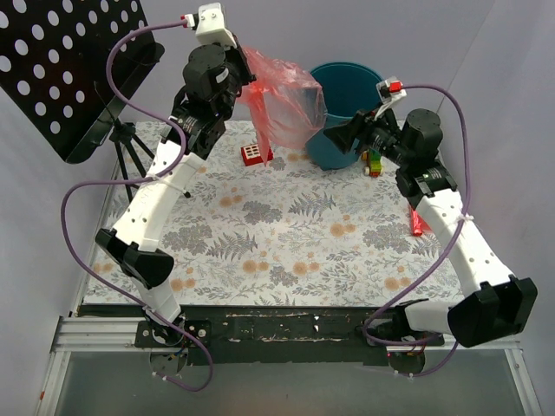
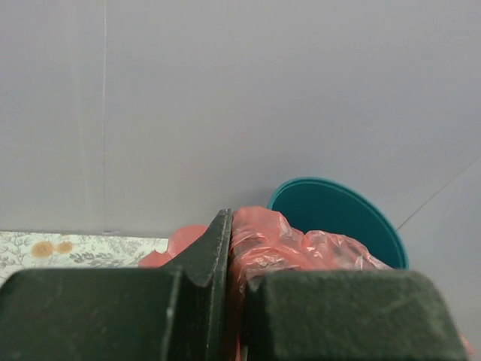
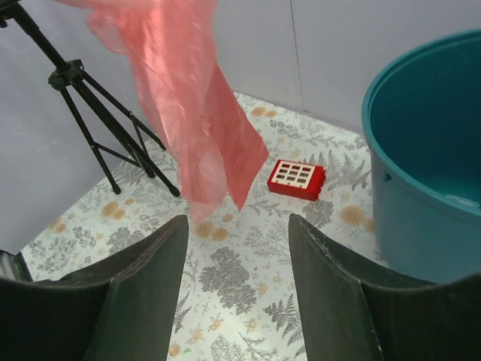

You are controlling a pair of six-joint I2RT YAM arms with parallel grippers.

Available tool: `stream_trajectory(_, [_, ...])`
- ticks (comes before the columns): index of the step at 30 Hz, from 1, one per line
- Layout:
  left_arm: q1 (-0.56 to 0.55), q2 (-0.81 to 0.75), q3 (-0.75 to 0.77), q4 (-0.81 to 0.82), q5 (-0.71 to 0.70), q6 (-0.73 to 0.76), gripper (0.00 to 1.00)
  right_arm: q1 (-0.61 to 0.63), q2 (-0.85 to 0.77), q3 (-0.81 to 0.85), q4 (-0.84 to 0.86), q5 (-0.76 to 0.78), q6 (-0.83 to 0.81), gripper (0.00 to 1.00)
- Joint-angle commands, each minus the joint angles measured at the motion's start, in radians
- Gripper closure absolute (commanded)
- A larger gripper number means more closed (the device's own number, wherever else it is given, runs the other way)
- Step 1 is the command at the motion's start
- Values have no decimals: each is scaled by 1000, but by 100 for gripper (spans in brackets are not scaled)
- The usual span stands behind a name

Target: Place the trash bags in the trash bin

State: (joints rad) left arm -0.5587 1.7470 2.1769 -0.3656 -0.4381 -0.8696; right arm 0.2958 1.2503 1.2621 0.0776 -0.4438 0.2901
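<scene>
Where your left gripper (image 1: 246, 76) is raised, you have its jaws pinched tight on the trash bag (image 1: 286, 104), which hangs clear of the table just left of the trash bin (image 1: 347, 67). Your right gripper (image 3: 237, 226), near the bin, gapes wide and empty.

Thin, crinkly, glossy translucent red film: trash bag (image 1: 284, 102). Smooth teal plastic: trash bin (image 1: 355, 91). Matt fern-printed tablecloth (image 1: 286, 238).
</scene>
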Motion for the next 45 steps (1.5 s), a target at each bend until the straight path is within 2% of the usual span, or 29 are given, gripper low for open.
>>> stream_trajectory(1, [-1, -9, 79, -4, -36, -37, 100, 2, 76, 55, 42, 7, 116, 36])
stream_trajectory(10, [-1, 35, 152, 34, -68, -11, 100, 37, 113, 31, 177, -56, 162, 36])
stream_trajectory(15, [-3, 45, 164, 45, -76, -8, 100, 58, 172, 88, 249, -136, 198, 36])
stream_trajectory(26, [-3, 78, 193, 120, -154, 24, 100, 77, 153, 76, 214, -162, 165, 36])
stream_trajectory(38, [-21, 85, 201, 157, -194, 44, 100, 163, 208, 140, 249, -84, 172, 35])
stream_trajectory(45, [-30, 82, 215, 178, -205, 72, 100, 215, 274, 229, 122, 223, 202, 36])
